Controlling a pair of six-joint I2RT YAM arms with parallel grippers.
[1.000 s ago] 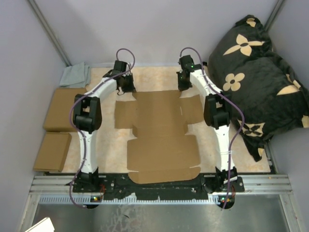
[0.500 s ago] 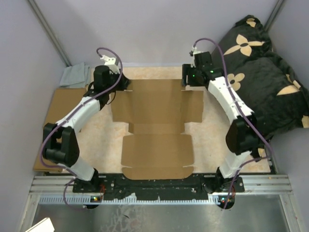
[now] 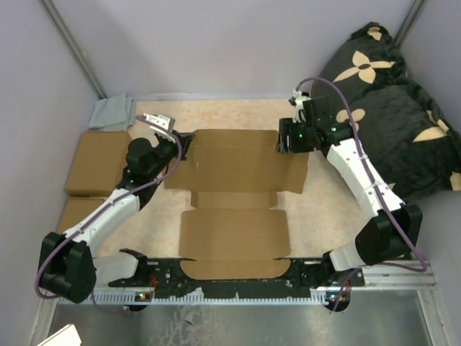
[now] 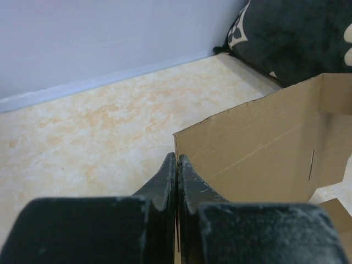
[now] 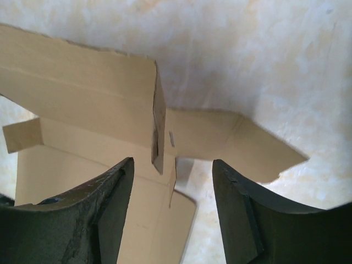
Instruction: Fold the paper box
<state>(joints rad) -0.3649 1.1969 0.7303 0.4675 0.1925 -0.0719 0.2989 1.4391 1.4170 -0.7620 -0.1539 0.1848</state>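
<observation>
The paper box [image 3: 230, 216] is a brown cardboard blank lying mostly flat mid-table, its far panel [image 3: 234, 148] tilted up. My left gripper [image 3: 185, 143] is shut on that panel's far left corner. In the left wrist view the fingertips [image 4: 177, 160] pinch the cardboard edge, and the raised panel [image 4: 258, 148] stretches off to the right. My right gripper [image 3: 283, 140] hovers open at the far right corner. In the right wrist view its fingers [image 5: 110, 209] straddle the panel's raised end [image 5: 159, 137] without touching it, and a side flap [image 5: 242, 148] hangs from the panel, off the table.
Two ready-made cardboard boxes [image 3: 97, 162] [image 3: 68, 213] lie along the left edge, the nearer one partly under my left arm. A grey cloth [image 3: 113, 112] sits in the far left corner. A black flowered pillow [image 3: 389, 115] fills the right side. Walls close the back.
Both arms swung outward and pulled nearer. The far panel came up off the table. The right gripper opened and let go of its corner; the left stayed shut.
</observation>
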